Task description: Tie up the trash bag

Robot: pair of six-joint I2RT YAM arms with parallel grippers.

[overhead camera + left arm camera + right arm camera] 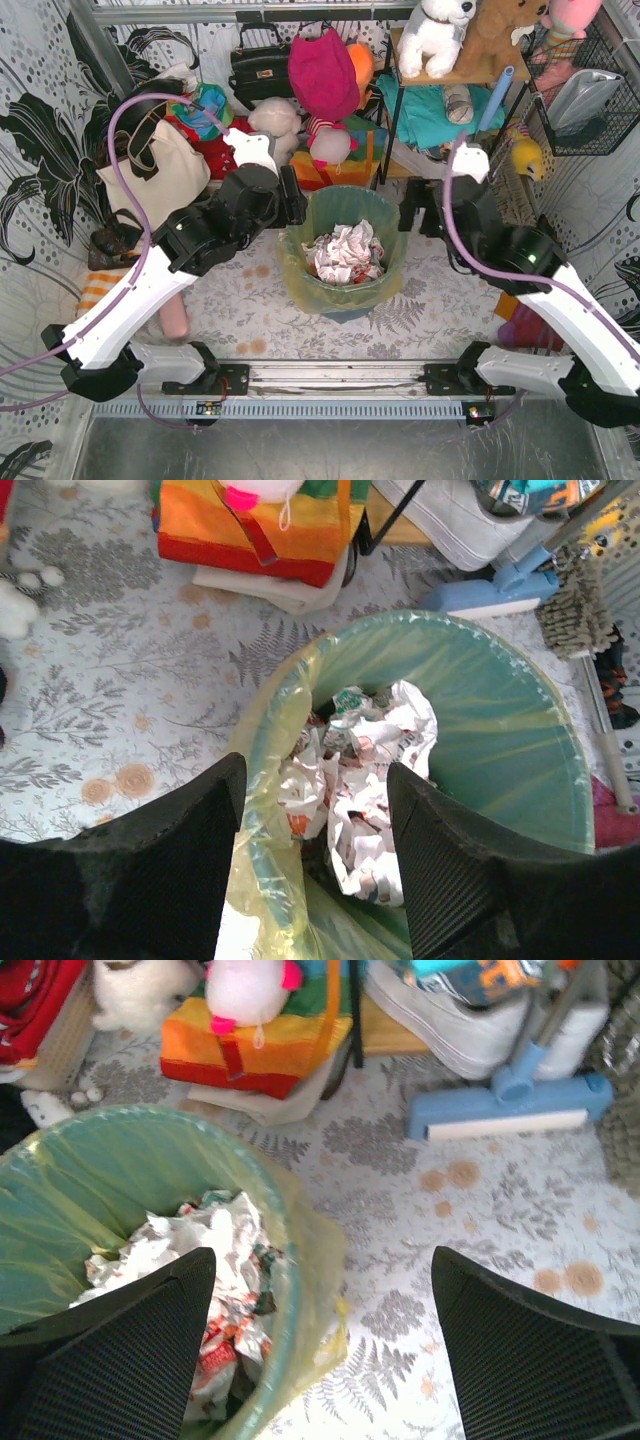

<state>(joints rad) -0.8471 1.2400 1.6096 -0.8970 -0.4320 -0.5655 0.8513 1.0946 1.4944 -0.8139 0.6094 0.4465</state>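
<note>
The trash bag (296,268) is thin yellow-green plastic lining a teal round bin (345,308), its edge folded down over the rim. Crumpled white paper (344,252) fills it. My left gripper (292,208) hangs at the bin's left rim. In the left wrist view it (315,772) is open, its fingers astride the bag's rim (268,725) without touching it. My right gripper (411,216) hangs at the right rim. In the right wrist view it (322,1262) is wide open, with the bag's folded edge (318,1260) between its fingers and nothing gripped.
A cream tote bag (150,180) stands at the back left with a black handbag (262,65) and stuffed toys behind the bin. A shelf (440,75) and a wire basket (590,100) are at the back right. A striped orange box (250,1040) and a blue brush (510,1110) lie beyond the bin.
</note>
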